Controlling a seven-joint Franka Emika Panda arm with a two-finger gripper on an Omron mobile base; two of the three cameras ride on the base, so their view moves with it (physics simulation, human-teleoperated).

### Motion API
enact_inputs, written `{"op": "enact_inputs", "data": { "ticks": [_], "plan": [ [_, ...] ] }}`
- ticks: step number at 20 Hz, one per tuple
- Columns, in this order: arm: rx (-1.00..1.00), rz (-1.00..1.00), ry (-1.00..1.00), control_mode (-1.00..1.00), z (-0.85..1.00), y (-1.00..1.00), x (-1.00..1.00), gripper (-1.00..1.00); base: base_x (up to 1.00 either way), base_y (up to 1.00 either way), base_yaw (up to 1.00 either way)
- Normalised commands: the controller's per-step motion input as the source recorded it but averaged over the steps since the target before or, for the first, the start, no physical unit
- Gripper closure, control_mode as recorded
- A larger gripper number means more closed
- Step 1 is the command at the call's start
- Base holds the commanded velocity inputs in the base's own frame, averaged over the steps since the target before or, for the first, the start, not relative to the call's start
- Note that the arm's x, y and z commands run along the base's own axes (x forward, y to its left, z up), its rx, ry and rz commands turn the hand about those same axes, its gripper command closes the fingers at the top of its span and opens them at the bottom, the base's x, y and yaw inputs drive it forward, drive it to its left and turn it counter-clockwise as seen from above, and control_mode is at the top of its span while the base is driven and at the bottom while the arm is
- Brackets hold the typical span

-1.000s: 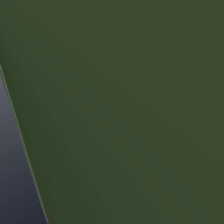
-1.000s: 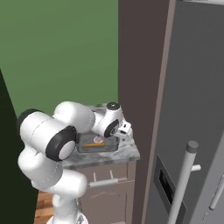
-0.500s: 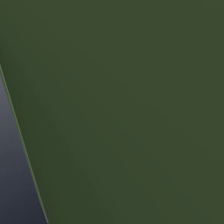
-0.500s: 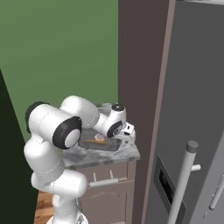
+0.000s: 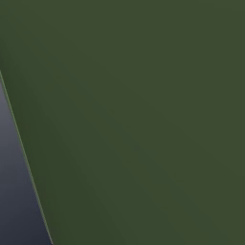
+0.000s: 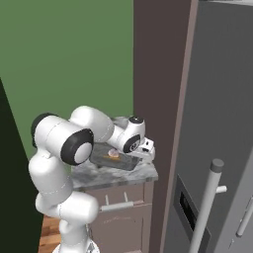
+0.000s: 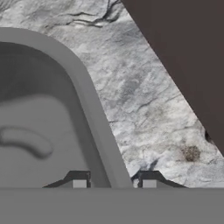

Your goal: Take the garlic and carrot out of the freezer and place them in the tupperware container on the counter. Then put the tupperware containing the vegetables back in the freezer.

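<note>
Hand view puts us right over the tupperware container point(image 7: 94, 113), whose raised rim runs up between our two finger tips, one tip inside the tray and one outside on the marbled table point(image 7: 144, 87). We see the jaws point(image 7: 114, 183) narrow about that rim, but whether they press on it yet we cannot tell. Beyond the rim a strip of bare marble lies open, and it ends at a dark brown panel point(image 7: 188, 52) cutting across the upper right corner.

In the right base view the same tray point(image 6: 114, 159) sits on the table point(image 6: 106, 174), near its right edge, with the garlic point(image 6: 114, 153) and the carrot point(image 6: 107, 157) lying inside it as small pink and orange specks. The hand reaches down at the tray's right end, close to the brown panel point(image 6: 158, 89). The grey freezer point(image 6: 217, 123) with its long bar handle stands just past that panel. The left base view gives us a dark green wall point(image 5: 139, 119).
</note>
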Motion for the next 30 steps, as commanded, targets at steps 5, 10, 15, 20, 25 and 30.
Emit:
{"op": "enact_inputs", "data": {
  "ticks": [5, 10, 15, 20, 25, 30],
  "plan": [
    [0.0, 0.01, 0.0, -1.0, 0.0, 0.17, -0.09, 1.0, 0.0, 0.0, 0.0],
    [0.0, -0.02, 0.0, -1.0, 0.07, 0.32, -0.4, 1.0, 0.0, 0.0, 0.0],
    [0.0, -0.21, -0.04, -1.0, 0.3, 0.48, -0.61, 1.0, 0.0, 0.0, 0.0],
    [0.0, -0.27, -0.05, -1.0, 0.76, 0.4, -0.44, 1.0, 0.0, 0.0, 0.0],
    [0.08, -0.23, 0.0, -1.0, 1.0, 0.19, -0.42, 1.0, 0.0, 0.0, 0.0],
    [0.17, -0.14, 0.0, -1.0, 1.0, 0.11, -0.69, 1.0, 0.0, 0.0, 0.0]
  ]
}}
